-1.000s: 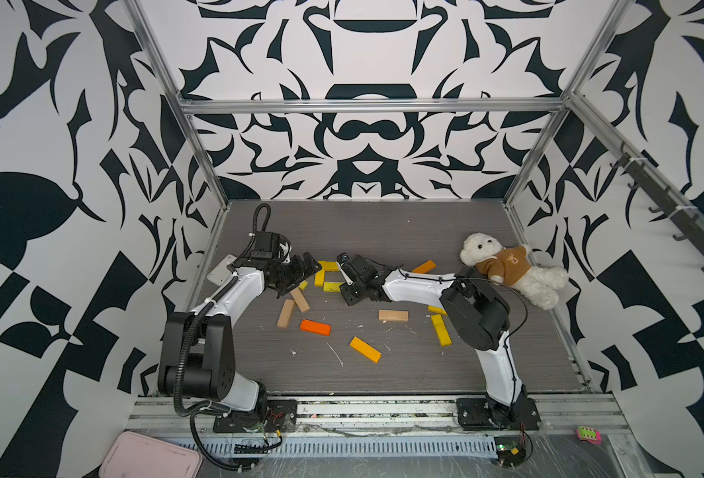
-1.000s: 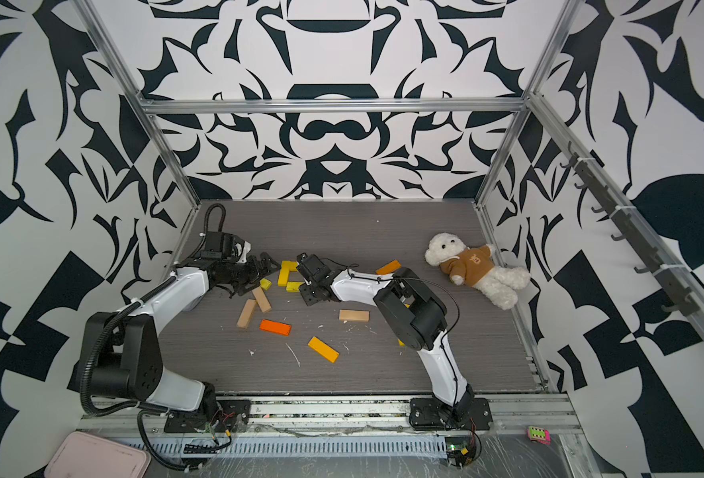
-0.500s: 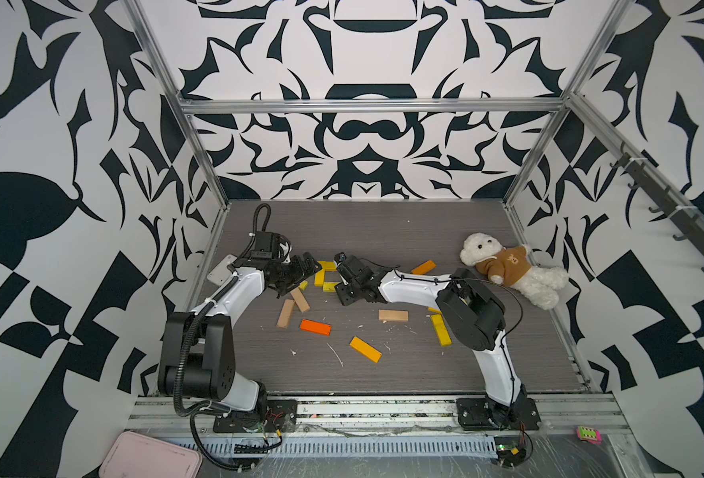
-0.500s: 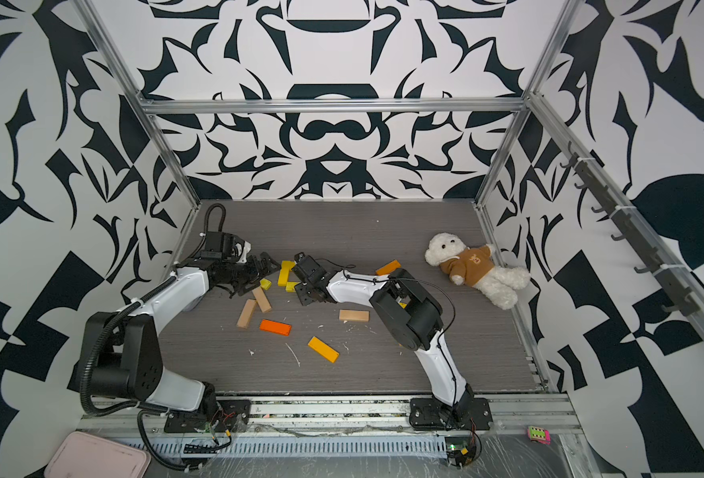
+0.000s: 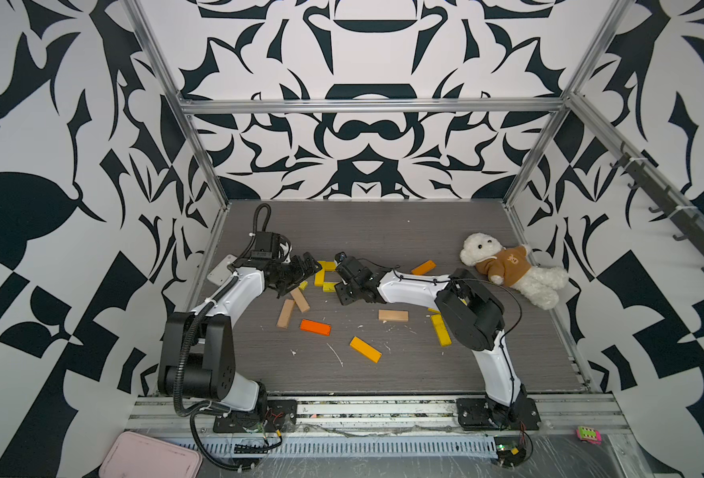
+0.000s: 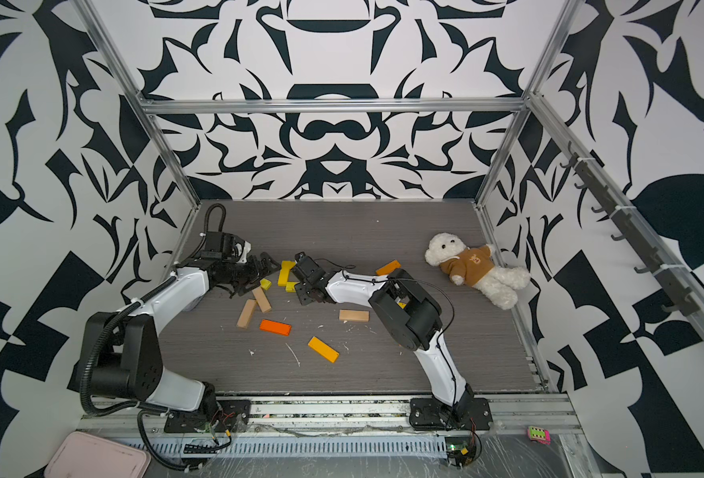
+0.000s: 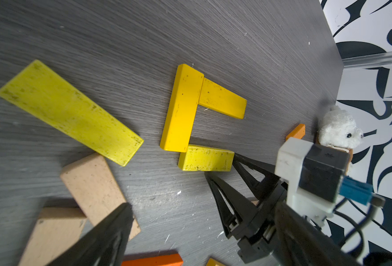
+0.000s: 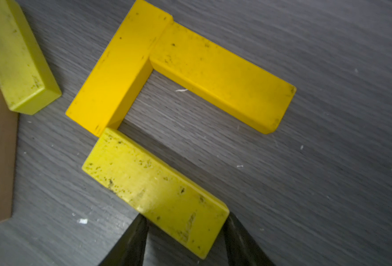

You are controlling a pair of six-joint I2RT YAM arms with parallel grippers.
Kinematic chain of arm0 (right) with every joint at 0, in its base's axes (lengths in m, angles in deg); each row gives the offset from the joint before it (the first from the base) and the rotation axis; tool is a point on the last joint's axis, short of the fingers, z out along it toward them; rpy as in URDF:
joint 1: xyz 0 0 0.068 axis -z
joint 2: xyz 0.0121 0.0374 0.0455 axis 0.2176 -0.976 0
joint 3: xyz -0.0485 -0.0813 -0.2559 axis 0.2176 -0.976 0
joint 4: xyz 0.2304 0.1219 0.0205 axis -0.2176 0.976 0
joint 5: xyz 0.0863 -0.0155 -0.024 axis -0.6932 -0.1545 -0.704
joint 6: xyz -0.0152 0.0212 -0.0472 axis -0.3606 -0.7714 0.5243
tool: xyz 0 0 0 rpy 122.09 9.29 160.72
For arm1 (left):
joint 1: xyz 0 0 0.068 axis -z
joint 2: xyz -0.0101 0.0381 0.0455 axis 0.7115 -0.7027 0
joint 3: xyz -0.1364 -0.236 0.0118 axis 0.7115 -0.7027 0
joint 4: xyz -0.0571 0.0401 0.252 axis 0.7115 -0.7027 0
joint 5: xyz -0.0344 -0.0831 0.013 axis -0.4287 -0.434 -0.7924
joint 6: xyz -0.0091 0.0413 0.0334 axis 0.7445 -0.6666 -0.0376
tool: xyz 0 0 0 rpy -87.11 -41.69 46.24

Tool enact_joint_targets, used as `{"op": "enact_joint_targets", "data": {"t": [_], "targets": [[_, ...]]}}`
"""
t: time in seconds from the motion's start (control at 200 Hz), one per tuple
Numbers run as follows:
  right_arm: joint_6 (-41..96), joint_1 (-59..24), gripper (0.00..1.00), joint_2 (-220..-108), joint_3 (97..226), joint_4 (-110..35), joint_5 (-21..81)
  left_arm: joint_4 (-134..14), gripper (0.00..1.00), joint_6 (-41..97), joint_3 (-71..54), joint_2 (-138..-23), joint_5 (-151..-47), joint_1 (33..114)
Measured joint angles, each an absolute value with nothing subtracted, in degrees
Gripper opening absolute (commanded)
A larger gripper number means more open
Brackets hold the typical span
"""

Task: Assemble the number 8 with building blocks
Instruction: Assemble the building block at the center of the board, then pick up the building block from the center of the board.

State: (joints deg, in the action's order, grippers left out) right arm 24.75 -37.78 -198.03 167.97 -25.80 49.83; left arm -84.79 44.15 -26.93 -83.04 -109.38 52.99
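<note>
Three yellow building blocks lie flat in a C shape: a long side, a far bar and a yellow-green bar. My right gripper is open, and its fingers straddle the outer end of that yellow-green bar, also seen in the left wrist view. My left gripper is wide open and empty, just left of the C, over a loose yellow-green block and two tan blocks. More blocks lie scattered: orange, yellow-orange, tan, yellow, orange.
A white teddy bear in a brown hoodie lies at the right wall. A flat white-grey case rests by the left wall behind my left arm. Patterned walls and metal posts enclose the dark wood floor. A pink tray sits outside, at the front.
My right arm has shifted slightly left, bringing the yellow-green block against the long yellow one, and its jaws have widened. The left arm has not moved.
</note>
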Motion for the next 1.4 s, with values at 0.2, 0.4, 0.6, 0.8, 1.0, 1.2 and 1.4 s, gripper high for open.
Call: {"op": "enact_joint_targets", "data": {"t": [0.2, 0.4, 0.6, 0.8, 1.0, 1.2, 1.4], "targets": [[24.42, -38.17, 0.7, -197.81, 167.6, -26.34, 49.7, -87.81, 0.99, 43.23, -25.86, -83.89, -106.67, 52.99], [25.32, -39.24, 0.73, -194.23, 163.44, -26.58, 49.26, -92.58, 0.99, 40.8, -21.67, -88.04, -100.53, 53.02], [25.95, -41.12, 0.73, -188.42, 159.25, -26.98, 49.07, -95.92, 0.99, 39.67, -18.98, -93.6, -95.37, 53.04], [26.13, -42.48, 0.73, -183.24, 155.18, -27.72, 49.35, -97.08, 0.92, 40.04, -15.04, -98.89, -92.33, 53.04], [26.13, -42.81, 0.73, -181.12, 152.14, -28.31, 50.22, -97.27, 0.86, 40.61, -10.74, -103.08, -90.78, 53.04], [26.13, -42.81, 0.73, -179.74, 150.72, -28.31, 51.29, -97.32, 0.76, 41.02, -9.65, -105.29, -90.69, 53.04], [26.1, -42.81, 0.72, -179.24, 150.29, -28.9, 51.71, -97.69, 0.65, 40.91, -8.25, -107.13, -90.45, 53.04]]}}
